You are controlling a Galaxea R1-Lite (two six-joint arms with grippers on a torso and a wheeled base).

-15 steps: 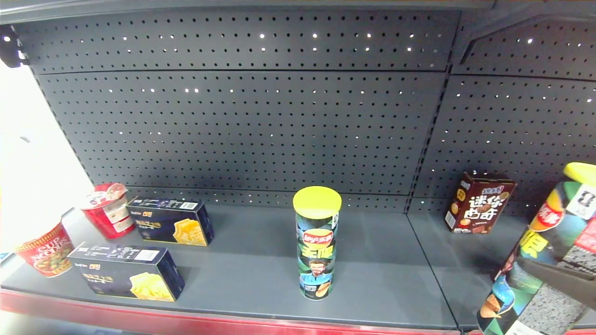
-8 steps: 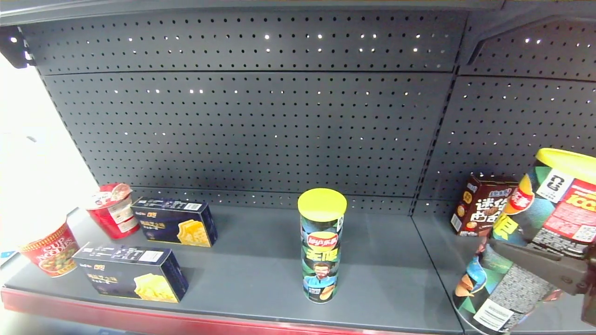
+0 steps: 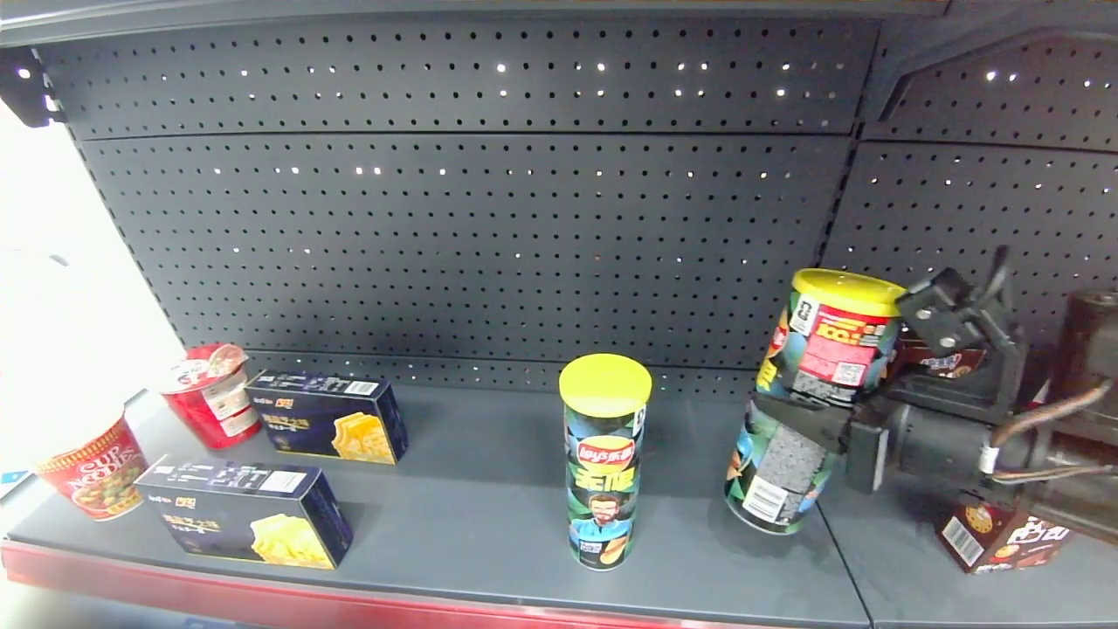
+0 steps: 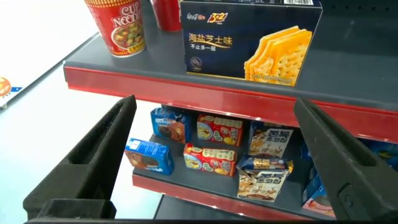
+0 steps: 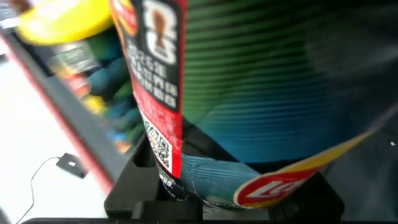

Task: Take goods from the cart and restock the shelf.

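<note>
Head view, right gripper [image 3: 799, 421] clamping glossy cylindrical can [image 3: 834, 342], perforated metal shelf [image 3: 437, 262]

Dark grey shelf [image 3: 472, 507] ran the full width, with a red front lip [image 3: 262, 596]. Behind it stood a perforated back panel [image 3: 454, 245] in the same grey, with pinpoints of light showing through many holes. A slotted upright [image 3: 799, 288] split the panel into two bays. Upper deck [image 3: 437, 10] overhung the top; black bracket [image 3: 22, 83] at the far left end. Strong white glare [image 3: 61, 262] beyond that end washed out detail. Lower shelf [image 4: 180, 188] sat beneath the lip. Pale floor [image 5: 37, 124] carried a small dark block [image 5: 69, 163] on a thin cable.
</note>
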